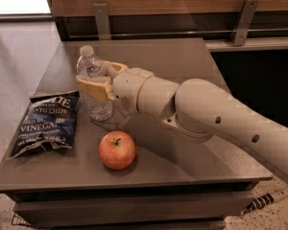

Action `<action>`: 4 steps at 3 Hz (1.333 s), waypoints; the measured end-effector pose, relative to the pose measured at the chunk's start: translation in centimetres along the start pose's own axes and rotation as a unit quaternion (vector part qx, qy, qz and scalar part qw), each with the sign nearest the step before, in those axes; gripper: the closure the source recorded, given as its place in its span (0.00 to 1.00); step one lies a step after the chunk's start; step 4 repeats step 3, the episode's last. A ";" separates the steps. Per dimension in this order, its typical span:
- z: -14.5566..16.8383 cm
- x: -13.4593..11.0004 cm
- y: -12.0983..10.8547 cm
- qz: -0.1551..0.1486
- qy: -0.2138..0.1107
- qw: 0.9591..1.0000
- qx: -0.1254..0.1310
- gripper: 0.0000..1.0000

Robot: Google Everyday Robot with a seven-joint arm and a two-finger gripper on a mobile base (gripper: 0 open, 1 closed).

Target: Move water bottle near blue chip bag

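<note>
Hand (92,75) opening around the upright water bottle (99,107), just right of the blue chip bag (45,124) near the table's (182,61) left edge. Apple (117,150) towards the front edge; open surface behind.

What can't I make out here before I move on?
Camera view:
- water bottle: middle and label covered by the gripper, opening around it.
- blue chip bag: small print blurred.
- arm: upper end and base cut off by the right edge.
- table: surface under the arm hidden.
</note>
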State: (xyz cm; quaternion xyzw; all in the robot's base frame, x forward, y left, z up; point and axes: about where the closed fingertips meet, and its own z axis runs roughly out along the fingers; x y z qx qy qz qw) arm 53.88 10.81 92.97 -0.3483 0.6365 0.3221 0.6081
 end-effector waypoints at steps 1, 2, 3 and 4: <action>0.1 -0.1 0.2 -0.001 0.000 1.000 -0.002 0.06; 0.2 -0.1 0.3 -0.001 0.000 1.000 -0.003 0.00; 0.2 -0.1 0.3 -0.001 0.000 1.000 -0.003 0.00; 0.2 -0.1 0.3 -0.001 0.000 1.000 -0.003 0.00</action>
